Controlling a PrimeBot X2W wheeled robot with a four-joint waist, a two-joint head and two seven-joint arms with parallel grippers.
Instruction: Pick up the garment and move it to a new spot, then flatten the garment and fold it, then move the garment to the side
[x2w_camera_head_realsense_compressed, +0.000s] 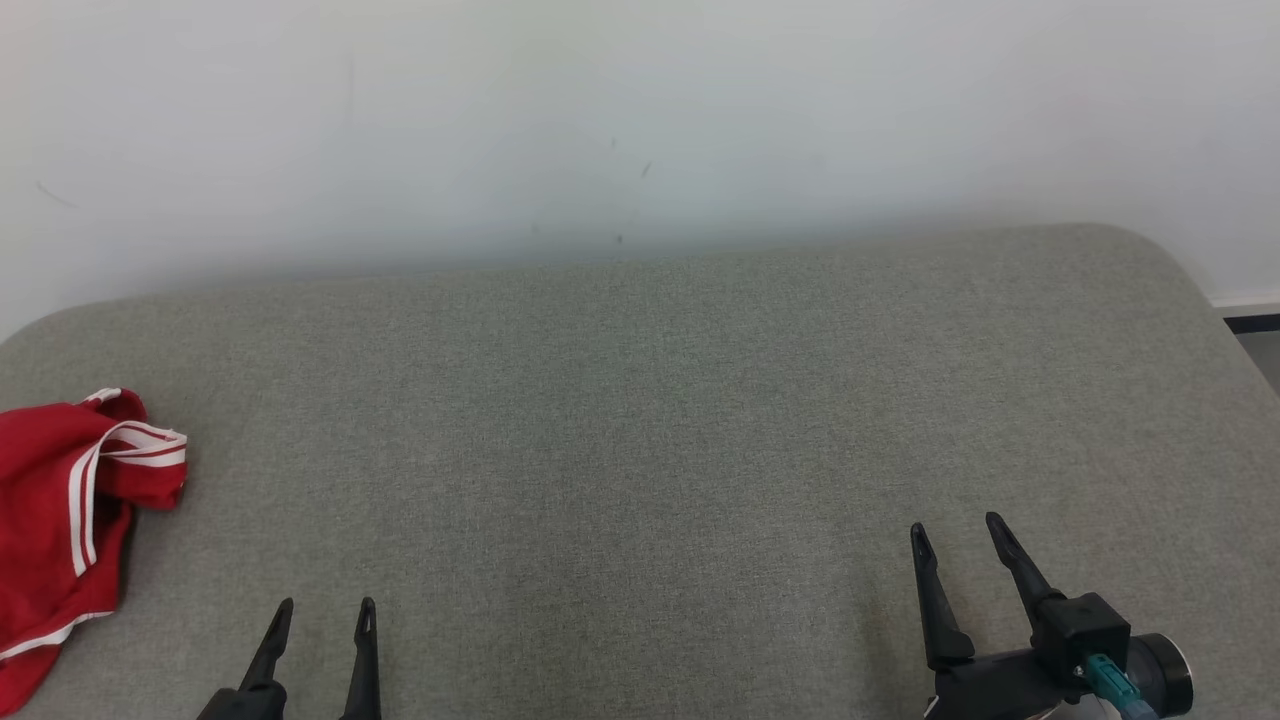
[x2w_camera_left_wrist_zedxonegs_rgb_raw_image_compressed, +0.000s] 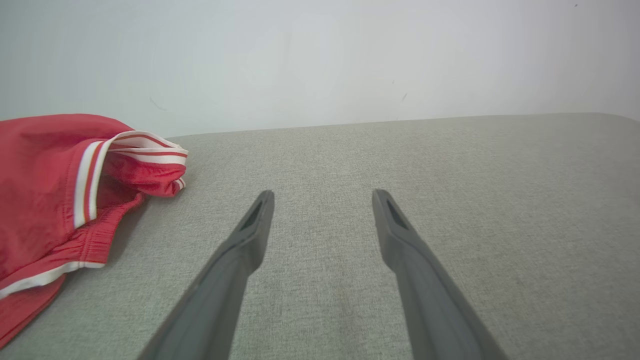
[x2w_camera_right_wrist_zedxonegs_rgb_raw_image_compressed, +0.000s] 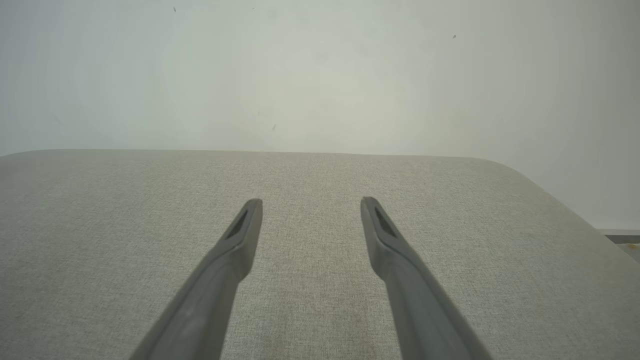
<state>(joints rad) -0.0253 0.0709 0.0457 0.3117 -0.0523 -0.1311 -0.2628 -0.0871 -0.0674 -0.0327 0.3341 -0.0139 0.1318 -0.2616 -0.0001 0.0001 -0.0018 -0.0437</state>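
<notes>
One red garment (x2w_camera_head_realsense_compressed: 60, 520), bunched and white-striped, is seen at the left edge of the table (x2w_camera_head_realsense_compressed: 640, 420), not yet picked up. Two pairs of fingers are held low, apparently readied for the pick: the left fingers (x2w_camera_head_realsense_compressed: 365, 650) near the garment, the right fingers (x2w_camera_head_realsense_compressed: 933, 600) well apart, both spread and empty.

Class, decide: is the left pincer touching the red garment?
Apart. The left wrist view shows bare grey fabric surface between the left pincer and the red garment.
</notes>
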